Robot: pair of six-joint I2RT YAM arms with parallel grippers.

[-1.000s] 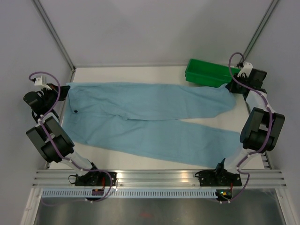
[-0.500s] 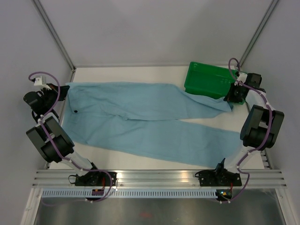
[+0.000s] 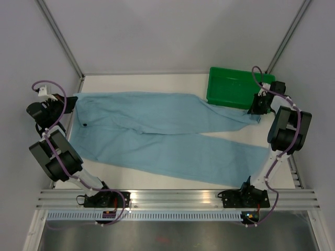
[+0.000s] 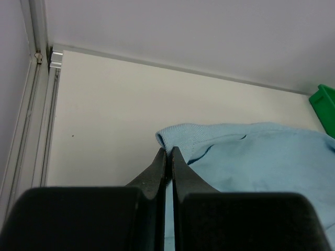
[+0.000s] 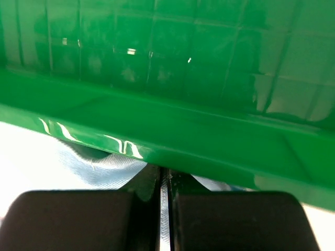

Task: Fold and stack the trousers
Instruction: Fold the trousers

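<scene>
- The right gripper has swung in along the right edge of the table and now sits hard against the near wall of the green tray. Its fingers are pressed together on the cuff of the far leg.
- The tray has been nudged. It lay skewed a second ago and now sits squarer in the far right corner, with the cuff tucked under its rim.
- Your trousers lie across the table with the waist at the left edge, its far corner held up, and both legs running right. The button faces up.
- The far leg's end has drawn back a little from the right edge. The near leg and waist have not shifted.
- The left gripper has not moved from the waist's far corner. Its fingers are closed, apparently pinching the waistband, though the wrist view is tight.
- Judgement: both far corners are held and the fold has not begun. Watch that the tray doesn't snag the cuff.
</scene>
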